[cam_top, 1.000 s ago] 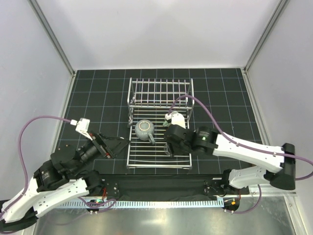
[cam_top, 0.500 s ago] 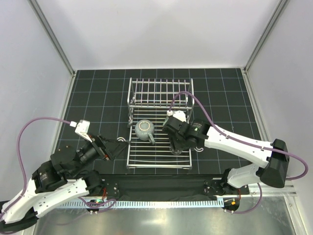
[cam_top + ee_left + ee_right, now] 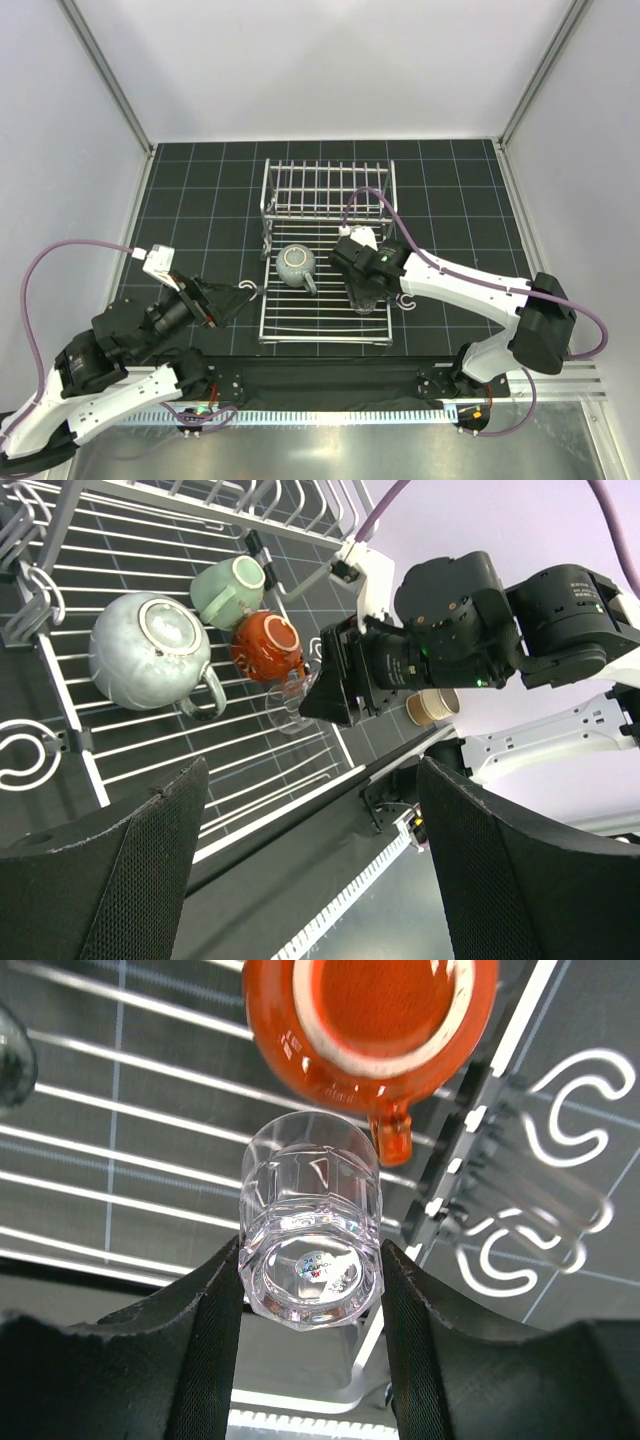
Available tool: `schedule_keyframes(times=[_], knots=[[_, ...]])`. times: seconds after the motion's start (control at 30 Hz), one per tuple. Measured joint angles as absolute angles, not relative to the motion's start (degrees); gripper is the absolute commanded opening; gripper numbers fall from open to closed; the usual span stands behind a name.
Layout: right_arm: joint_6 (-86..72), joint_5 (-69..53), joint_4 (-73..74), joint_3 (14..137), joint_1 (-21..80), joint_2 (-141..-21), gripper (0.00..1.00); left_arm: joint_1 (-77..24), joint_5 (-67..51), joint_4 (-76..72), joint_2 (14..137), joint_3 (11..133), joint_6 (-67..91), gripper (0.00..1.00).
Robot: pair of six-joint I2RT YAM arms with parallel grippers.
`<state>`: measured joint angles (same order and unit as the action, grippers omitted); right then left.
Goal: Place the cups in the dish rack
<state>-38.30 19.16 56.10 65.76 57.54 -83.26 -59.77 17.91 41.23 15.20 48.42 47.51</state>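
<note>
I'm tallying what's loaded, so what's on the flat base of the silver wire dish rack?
A pale grey-green round mug, a mint-green mug and a glossy orange-brown mug. The right hand grips a small clear glass over the rack; whether it touches the rods is hidden.

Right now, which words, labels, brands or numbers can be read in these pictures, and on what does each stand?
None can be read.
The coloured mark on the bottom of the glass, held by the right tool: too small and blurred to read.
No other writing shows in any view.
</note>
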Motion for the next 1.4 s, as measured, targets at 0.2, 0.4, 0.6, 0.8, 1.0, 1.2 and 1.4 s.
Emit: schedule_keyframes(times=[0.2,0.4,0.6,0.8,1.0,1.2,1.4], knots=[[-36.97,19.42,54.61,65.76,55.13,-83.31,0.04,-59.77,18.5,42.04,15.2,48.53,47.42,0.82],[-35.75,19.31,53.78,65.78,53.91,-85.06,0.04,-59.77,18.7,42.5,15.2,48.6,47.29,0.82],[-34.76,19.31,53.3,66.13,53.87,-85.89,0.05,-59.77,19.07,43.0,15.2,48.75,47.27,0.82],[-34.3,18.79,53.15,66.13,53.49,-85.89,0.24,-59.77,19.07,43.24,15.53,49.25,47.24,0.82],[-34.13,18.55,53.15,66.13,53.43,-85.86,0.43,-59.77,19.07,43.24,15.64,49.47,47.29,0.82],[-33.93,18.17,52.95,66.11,53.36,-85.73,0.6,-59.77,19.05,43.24,15.68,49.47,47.33,0.82],[-33.23,18.11,51.94,66.08,53.12,-84.71,0.7,-59.77,19.0,43.24,16.38,49.47,47.51,0.82]])
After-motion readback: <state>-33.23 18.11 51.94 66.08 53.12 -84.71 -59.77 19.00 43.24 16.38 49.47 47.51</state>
